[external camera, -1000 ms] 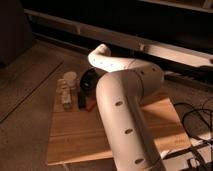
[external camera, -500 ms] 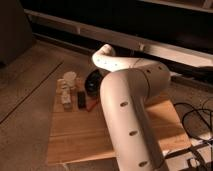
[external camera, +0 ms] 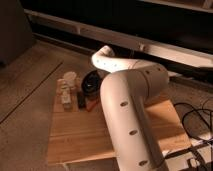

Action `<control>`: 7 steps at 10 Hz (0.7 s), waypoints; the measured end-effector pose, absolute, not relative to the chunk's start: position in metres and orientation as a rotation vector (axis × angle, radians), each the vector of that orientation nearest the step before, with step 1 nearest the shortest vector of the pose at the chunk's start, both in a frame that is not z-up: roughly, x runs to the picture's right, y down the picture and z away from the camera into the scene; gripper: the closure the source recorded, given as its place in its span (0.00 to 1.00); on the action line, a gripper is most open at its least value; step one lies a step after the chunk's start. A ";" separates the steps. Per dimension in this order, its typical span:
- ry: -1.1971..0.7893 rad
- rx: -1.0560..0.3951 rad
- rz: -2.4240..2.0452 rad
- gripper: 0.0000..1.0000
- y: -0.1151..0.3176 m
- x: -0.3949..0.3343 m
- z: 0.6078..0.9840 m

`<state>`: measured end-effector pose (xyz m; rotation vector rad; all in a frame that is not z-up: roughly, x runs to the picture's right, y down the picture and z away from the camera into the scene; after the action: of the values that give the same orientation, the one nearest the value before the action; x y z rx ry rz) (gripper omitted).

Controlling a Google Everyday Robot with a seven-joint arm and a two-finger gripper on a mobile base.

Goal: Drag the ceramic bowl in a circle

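1 wooden surface [external camera: 75,135] lies on a dim floor. The gripper [external camera: 98,75], mostly hidden behind 1 white arm [external camera: 127,107], sits over 1 ceramic bowl [external camera: 90,84] near the far edge; whether it is open or closed cannot be told. Just left stand 1 white cup [external camera: 70,78] and 1 black block [external camera: 80,97].

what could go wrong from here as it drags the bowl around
The gripper is down at the bowl, near the board's far edge. The cup and black block stand close beside the bowl, so a circle may knock them. A wide sweep might push the bowl off that edge.
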<state>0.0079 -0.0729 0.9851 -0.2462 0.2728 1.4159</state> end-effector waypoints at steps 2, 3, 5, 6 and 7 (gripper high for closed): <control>0.272 -0.248 1.419 0.20 -0.073 0.009 0.985; 0.271 -0.248 1.418 0.20 -0.073 0.008 0.985; 0.272 -0.248 1.418 0.20 -0.073 0.008 0.985; 0.272 -0.248 1.418 0.20 -0.072 0.008 0.985; 0.274 -0.249 1.418 0.20 -0.071 0.008 0.986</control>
<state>0.0085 -0.0713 0.9860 -0.2492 0.2739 1.4181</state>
